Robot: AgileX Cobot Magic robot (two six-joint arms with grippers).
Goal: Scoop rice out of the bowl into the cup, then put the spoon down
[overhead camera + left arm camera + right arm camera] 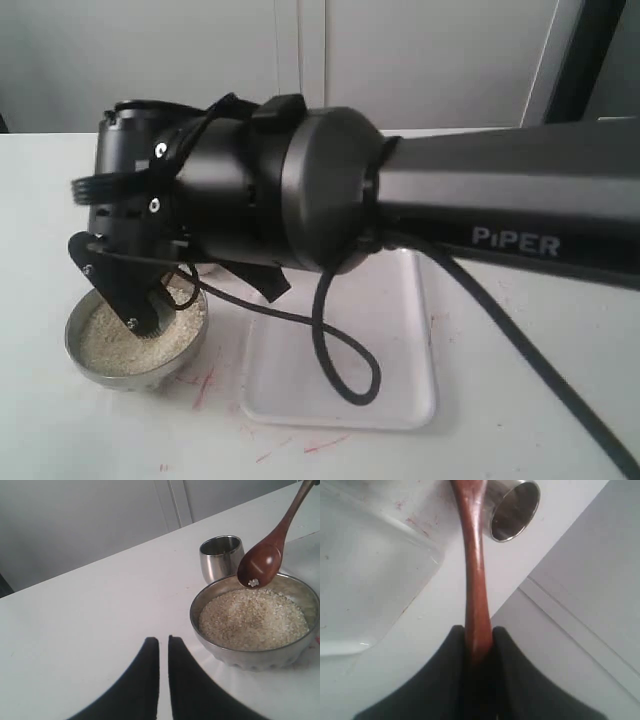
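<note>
White table (75, 630), spoon (262, 562) in right gripper (479, 633), over bowl (240, 659)

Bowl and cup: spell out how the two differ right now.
The bowl is wide and shallow; the cup is narrow and taller for its width. The bowl is filled with rice; the cup shows no rice in the visible part of its inside. The bowl's wall looks duller, the cup's shinier. Both are round, handleless metal vessels standing upright on the white table.
</note>
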